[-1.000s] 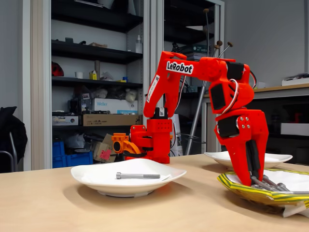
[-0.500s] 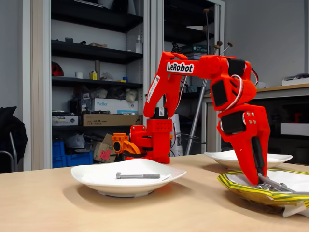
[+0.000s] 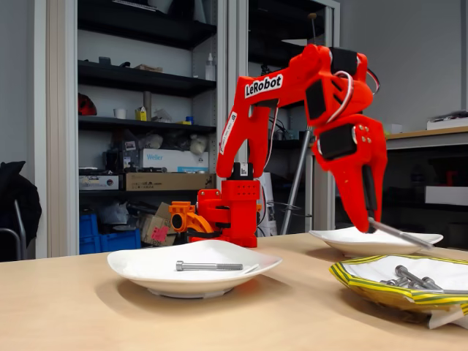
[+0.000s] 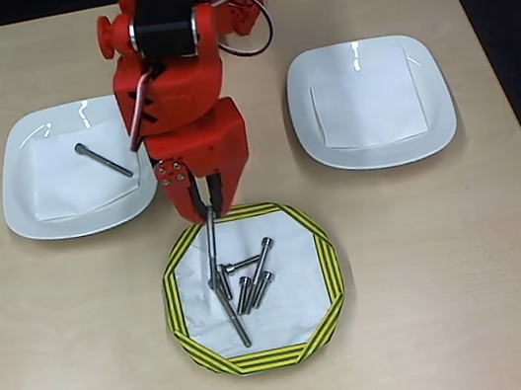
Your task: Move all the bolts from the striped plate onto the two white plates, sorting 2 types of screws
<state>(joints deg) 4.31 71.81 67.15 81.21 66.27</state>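
Yellow with dark green stripes, the striped plate [image 4: 326, 274] lies nearest on the wooden bench [image 4: 459, 302], holding a loose cluster of grey bolts [image 4: 247, 282]. Just above its back rim the red claw [image 4: 207, 209] is closed on one long bolt [image 4: 211, 248]; in the fixed view this bolt [image 3: 398, 233] juts out sideways from the fingertips, clear of the plate below, a height the overhead view does not reveal. Farther back lie two white plates: the left white plate [image 4: 23, 210] carries a single long bolt [image 4: 103, 159], and the right white plate [image 4: 378, 150] sits well apart.
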